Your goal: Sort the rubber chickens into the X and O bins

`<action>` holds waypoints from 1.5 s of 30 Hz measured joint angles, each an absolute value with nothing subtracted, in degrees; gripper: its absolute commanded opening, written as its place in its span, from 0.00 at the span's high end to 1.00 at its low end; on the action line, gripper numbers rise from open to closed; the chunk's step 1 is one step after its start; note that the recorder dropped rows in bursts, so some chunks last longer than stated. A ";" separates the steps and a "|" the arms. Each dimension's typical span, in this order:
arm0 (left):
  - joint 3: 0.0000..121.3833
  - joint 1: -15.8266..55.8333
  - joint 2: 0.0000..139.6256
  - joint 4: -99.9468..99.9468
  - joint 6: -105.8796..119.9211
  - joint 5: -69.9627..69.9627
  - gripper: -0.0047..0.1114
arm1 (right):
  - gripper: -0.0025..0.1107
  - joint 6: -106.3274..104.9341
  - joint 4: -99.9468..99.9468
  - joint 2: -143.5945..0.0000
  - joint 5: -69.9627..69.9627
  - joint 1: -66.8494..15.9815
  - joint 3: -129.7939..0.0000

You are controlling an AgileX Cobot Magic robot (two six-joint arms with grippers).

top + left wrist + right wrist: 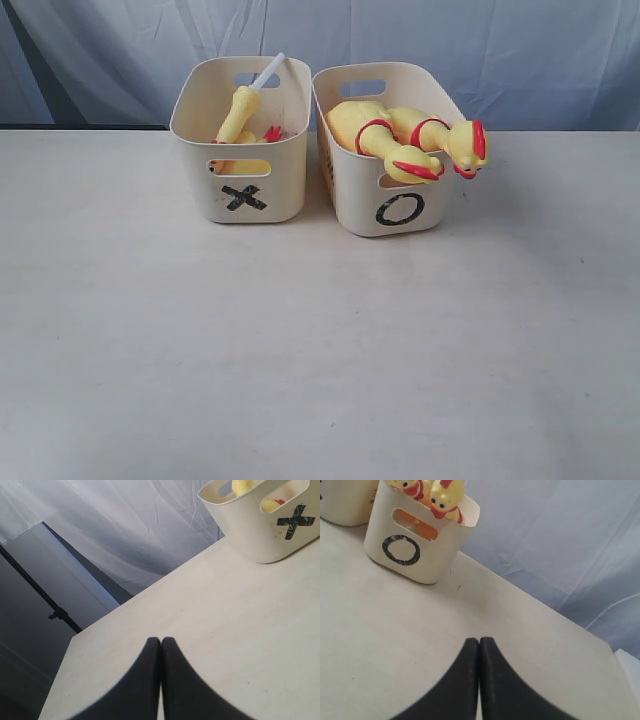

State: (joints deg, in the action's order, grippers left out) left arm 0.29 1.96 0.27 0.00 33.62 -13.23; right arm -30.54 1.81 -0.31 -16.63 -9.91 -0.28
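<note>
We see two smooth cream plastic tubs, the X bin (285, 190) and O bin (352, 205), glossy yellow rubber chickens (345, 125), a matt, faintly speckled pale tabletop (300, 350), and creased bluish cloth (500, 50) at the far side.

Both tubs are the same cream. The X bin (285, 190) has a black cross (244, 197) on its front, a little scuffed. The O bin (360, 205) has a black ring (399, 209) worn greyish in patches. The slim chicken (240, 112) in the X bin is pale yellow with touches of red, and the stick (268, 72) with it is white. The fat chickens (400, 140) are a brighter yellow, with red bands round their necks and red combs and beaks. The table (300, 350) is plain off-white with faint specks. The cloth (450, 40) behind is a pale blue-grey, streaked lighter along its creases. The left gripper (161, 645) and right gripper (479, 645) are matte black.
</note>
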 measured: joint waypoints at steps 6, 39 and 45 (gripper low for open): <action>0.29 1.96 0.27 0.00 33.52 -13.23 0.96 | 0.98 -14.04 1.81 -0.31 -16.63 -9.91 -0.28; 0.29 1.96 0.27 1.34 11.48 -13.23 0.96 | 0.98 1.09 0.94 -0.31 -17.81 -9.91 -0.28; 0.29 1.96 0.27 1.34 11.48 -13.23 0.96 | 0.98 1.09 0.94 -0.31 -17.81 -9.91 -0.28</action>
State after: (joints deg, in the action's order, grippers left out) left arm 0.29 1.96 0.27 1.34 11.48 -13.23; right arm 1.09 0.94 -0.31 -17.81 -9.91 -0.28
